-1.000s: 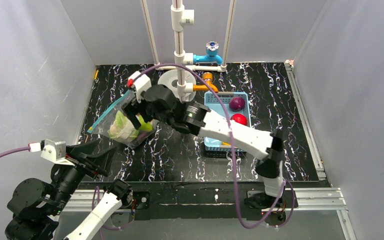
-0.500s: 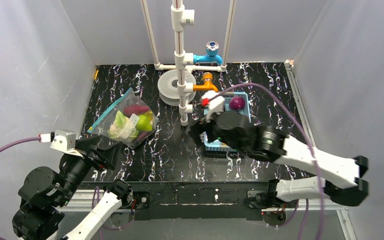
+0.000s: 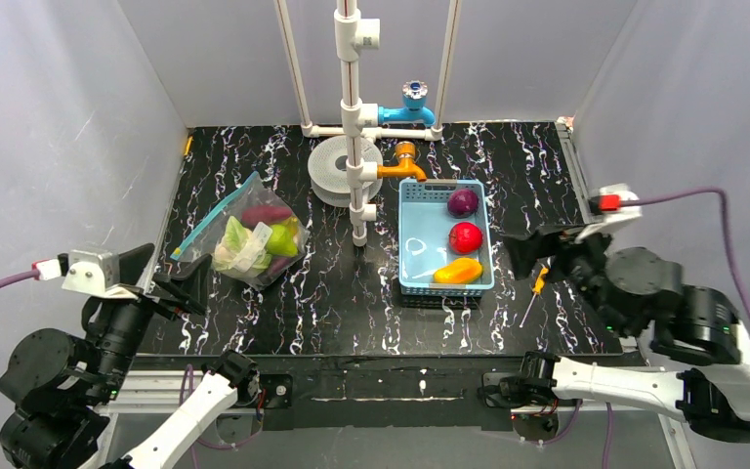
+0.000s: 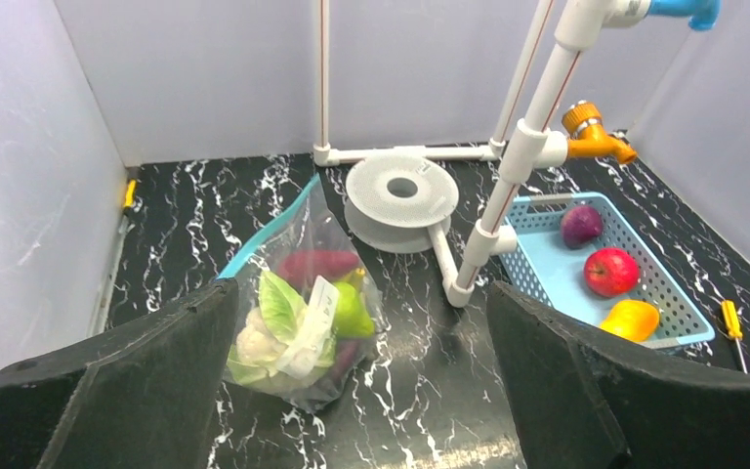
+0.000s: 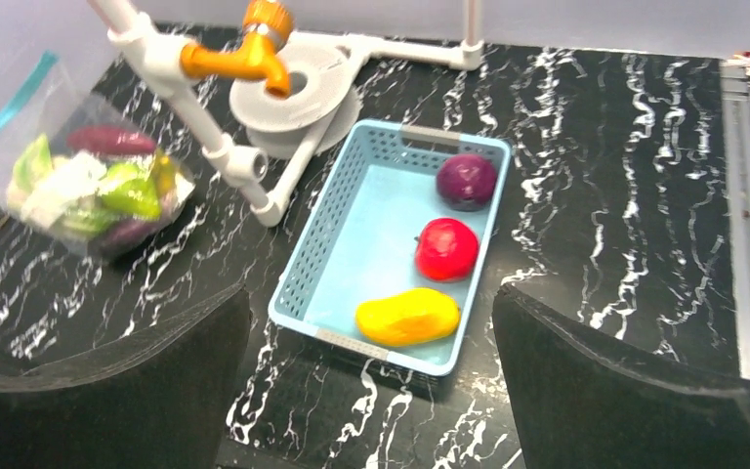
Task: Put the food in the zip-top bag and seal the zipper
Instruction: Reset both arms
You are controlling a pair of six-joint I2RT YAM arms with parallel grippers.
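The left gripper [image 3: 171, 277] hung over the near left corner of the table, jaws spread wide and holding nothing. Its own camera caught only the two dark pads [image 4: 137, 391], cut off at the bottom corners. The right gripper [image 3: 550, 251] sat over the near right side, just as wide open and just as empty.

The zip-top bag [image 3: 244, 234] lay on the left half of the table, between the left gripper and the white pipe stand [image 3: 354, 117], touched by neither arm. Through the crinkled plastic I could pick out a pale cabbage [image 4: 264, 322], a maroon sweet potato [image 4: 314, 264] and a green apple [image 4: 352, 313]. A white label [image 4: 314, 311] covered part of the pile, and something dark underneath was too muddled to name. The zipper [image 4: 266, 233] ran along the bag's far left edge, but I couldn't tell whether it was pressed shut along its length.

Right of the stand, the light-blue basket [image 3: 412, 269] held a purple round piece [image 3: 462, 202], a red apple [image 3: 465, 236] and a yellow piece [image 3: 457, 271]. A screwdriver [image 3: 535, 290] lay just beside the basket, its handle end partly hidden behind the right gripper.
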